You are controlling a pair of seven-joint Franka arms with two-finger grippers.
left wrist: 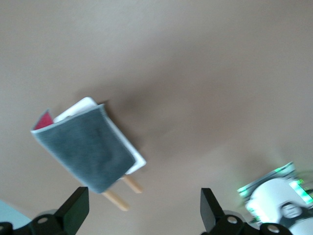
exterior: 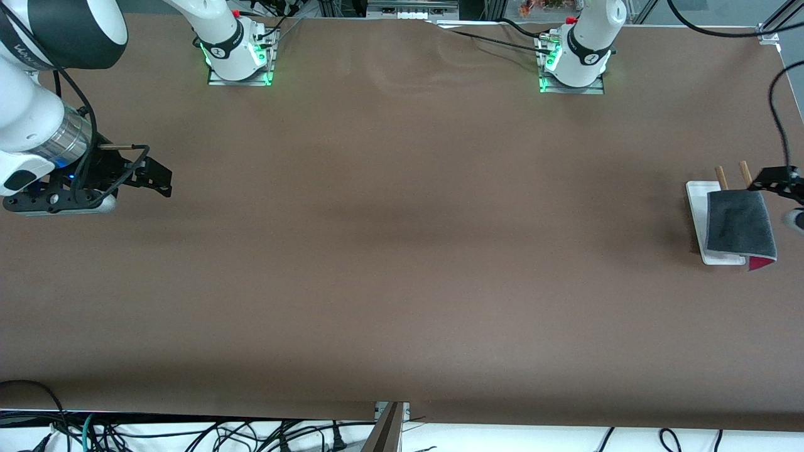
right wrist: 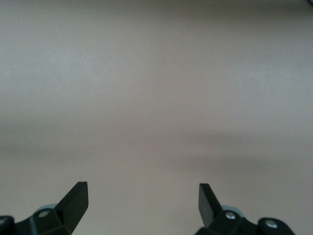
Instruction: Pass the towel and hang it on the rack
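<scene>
At the left arm's end of the tabletop, towel drapes over rack. Left tool beside it, spread wide, empty. Right tool over bare tabletop, likewise wide, empty.

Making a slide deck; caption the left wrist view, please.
Grey towel draped over the rack, left tool open and empty above the table.

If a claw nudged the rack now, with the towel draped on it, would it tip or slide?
The rack probably slides rather than tips: its flat white base sits broad on the table. The towel looks soft, likely shifting on the rods. Both claws, left and right, are open, clear.
</scene>
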